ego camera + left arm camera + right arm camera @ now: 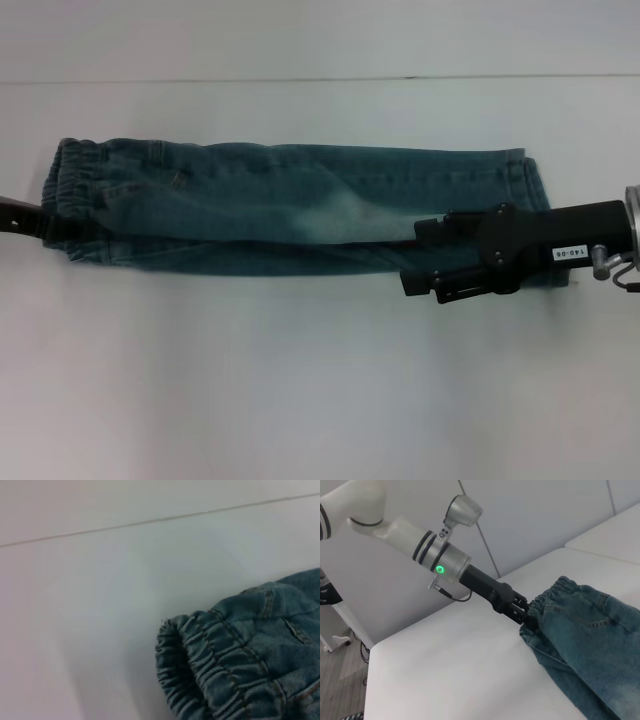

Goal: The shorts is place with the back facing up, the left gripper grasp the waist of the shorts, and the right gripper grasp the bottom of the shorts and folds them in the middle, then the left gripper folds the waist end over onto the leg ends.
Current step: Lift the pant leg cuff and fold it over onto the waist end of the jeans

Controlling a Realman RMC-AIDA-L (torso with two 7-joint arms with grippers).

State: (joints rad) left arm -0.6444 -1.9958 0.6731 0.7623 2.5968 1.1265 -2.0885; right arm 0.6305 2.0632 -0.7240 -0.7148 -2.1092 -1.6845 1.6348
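Observation:
The blue denim shorts (300,205) lie folded lengthwise into a long band on the white table (300,380), with the elastic waist (72,180) at the left and the leg ends (525,180) at the right. My left gripper (62,226) sits at the waist's near edge. In the right wrist view the left gripper (526,615) is clamped on the gathered waistband (555,595). The left wrist view shows the waistband (200,665) up close. My right gripper (420,257) hovers over the near edge by the leg ends, jaws apart, holding nothing.
A seam line (300,80) crosses the table behind the shorts. In the right wrist view the table's edge (370,655) drops to the floor beyond the left arm (420,542). Bare white surface lies in front of and behind the shorts.

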